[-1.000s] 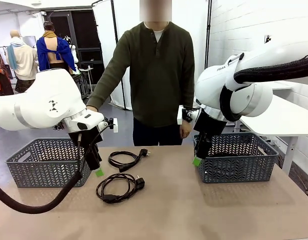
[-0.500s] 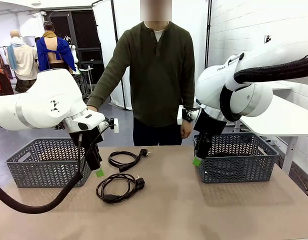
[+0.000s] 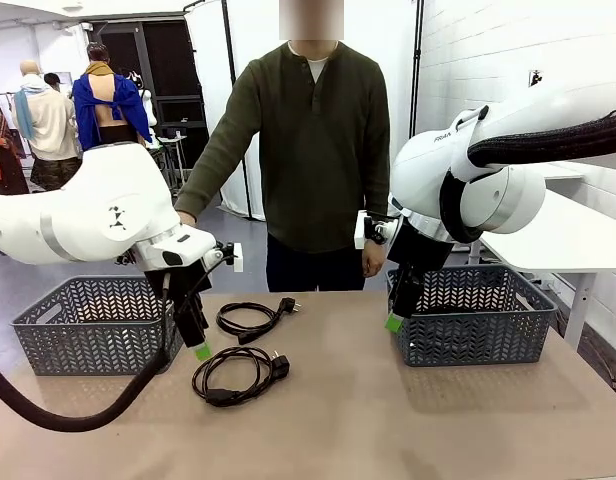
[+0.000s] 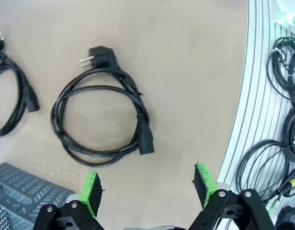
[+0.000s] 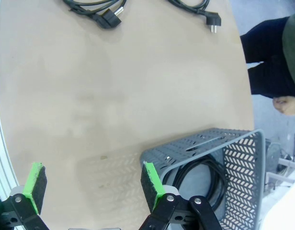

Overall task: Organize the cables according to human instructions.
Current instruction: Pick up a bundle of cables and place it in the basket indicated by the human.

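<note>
Two coiled black cables lie on the table between the arms: a near one (image 3: 278,368) and a far one (image 3: 256,331) with its plug toward the person. My left gripper (image 3: 198,345) hangs open just left of the near cable, a little above the table. In the left wrist view that coil (image 4: 146,139) lies ahead of the open gripper (image 4: 147,187), and the other cable (image 4: 28,98) sits at the left edge. My right gripper (image 3: 395,318) is open at the near left corner of the right basket (image 3: 508,345). A further cable (image 5: 207,172) lies inside that basket (image 5: 200,139), beside the open gripper (image 5: 93,184).
A grey basket (image 3: 83,335) stands at the table's left, behind my left arm. The person stands at the far side, one hand (image 3: 371,258) hanging near the right basket. Loose cords (image 4: 281,62) lie on the floor past the table's edge.
My left gripper has shifted slightly right and down, closer to the near cable. The right arm, the cables and the person have stayed in place.
</note>
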`<state>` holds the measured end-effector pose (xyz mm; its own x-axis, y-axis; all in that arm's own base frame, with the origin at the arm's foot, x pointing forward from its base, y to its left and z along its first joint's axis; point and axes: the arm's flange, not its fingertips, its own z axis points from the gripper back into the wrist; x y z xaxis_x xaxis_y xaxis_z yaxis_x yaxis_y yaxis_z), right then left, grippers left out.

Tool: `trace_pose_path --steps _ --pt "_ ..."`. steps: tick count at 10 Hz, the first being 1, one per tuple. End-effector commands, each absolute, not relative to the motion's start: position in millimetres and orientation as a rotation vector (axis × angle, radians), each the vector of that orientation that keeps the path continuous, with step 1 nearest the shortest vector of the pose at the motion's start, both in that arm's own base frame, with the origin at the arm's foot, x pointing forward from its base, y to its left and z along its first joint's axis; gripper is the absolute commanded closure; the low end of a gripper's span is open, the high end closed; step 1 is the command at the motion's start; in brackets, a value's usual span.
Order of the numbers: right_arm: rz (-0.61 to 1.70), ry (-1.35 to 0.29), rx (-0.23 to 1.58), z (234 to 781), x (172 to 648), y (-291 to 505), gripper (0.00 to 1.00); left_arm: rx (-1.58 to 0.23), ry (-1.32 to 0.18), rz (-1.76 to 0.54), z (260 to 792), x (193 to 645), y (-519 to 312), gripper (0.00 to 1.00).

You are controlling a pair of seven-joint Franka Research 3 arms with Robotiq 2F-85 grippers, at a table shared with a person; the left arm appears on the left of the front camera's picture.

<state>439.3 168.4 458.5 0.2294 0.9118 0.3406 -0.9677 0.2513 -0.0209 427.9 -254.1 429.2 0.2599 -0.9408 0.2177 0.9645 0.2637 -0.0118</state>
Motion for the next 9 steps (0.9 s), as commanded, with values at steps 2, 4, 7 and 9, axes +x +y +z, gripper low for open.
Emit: trace_pose_path --steps 2,4,7,9 --pt "1.308 -0.308 0.201 459 440 169 0.0 -0.142 -0.145 -1.34 412 443 -278 0.0" --pt "1.308 -0.308 0.201 459 440 169 0.0 -0.141 -0.12 -1.364 396 448 -294 0.0" --pt "1.308 -0.308 0.201 459 440 169 0.0 -0.123 -0.099 -1.382 379 457 -314 0.0" --pt "1.308 -0.308 0.201 459 440 169 0.0 -0.13 -0.075 -1.377 366 460 -320 0.0"
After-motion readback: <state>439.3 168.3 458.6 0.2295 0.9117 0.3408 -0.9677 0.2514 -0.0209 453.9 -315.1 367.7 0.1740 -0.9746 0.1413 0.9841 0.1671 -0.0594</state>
